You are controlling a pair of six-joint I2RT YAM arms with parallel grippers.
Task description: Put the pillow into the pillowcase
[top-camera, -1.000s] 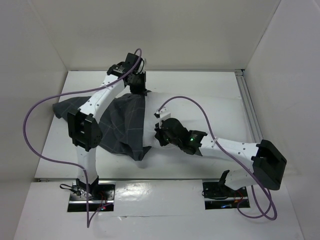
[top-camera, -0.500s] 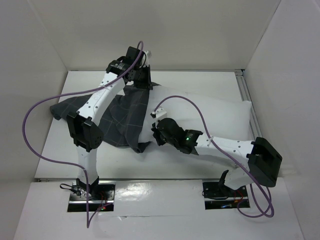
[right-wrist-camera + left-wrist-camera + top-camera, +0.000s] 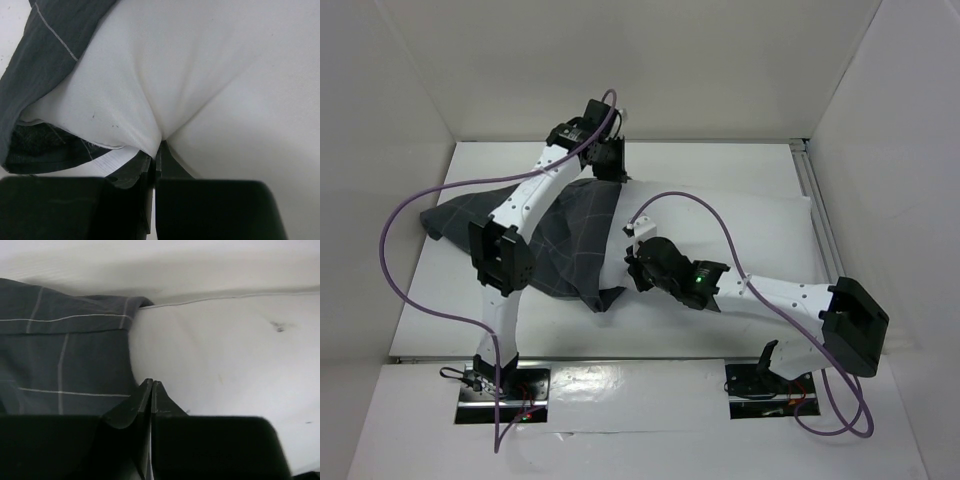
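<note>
Crossing above the pillowcase point(image 3: 570, 240), the left arm hides part of it in the top view. The limp grey checked cloth sleeves the left end of the white pillow point(image 3: 760, 230), which lies mid-table point(image 3: 720, 160) toward the right edge, with white walls around.

Left wrist view: the left gripper point(image 3: 151, 385) has its fingers together where pillowcase meets pillow.

Right wrist view: the right gripper point(image 3: 159, 145) is clamped on puckered pillow fabric.

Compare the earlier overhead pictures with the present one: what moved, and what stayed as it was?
The left hand moved slightly farther from the bases and to the right, along the far edge of the pillowcase. The right hand hardly moved and is still pinching the pillow. The pillow is still only partly inside the pillowcase.
</note>
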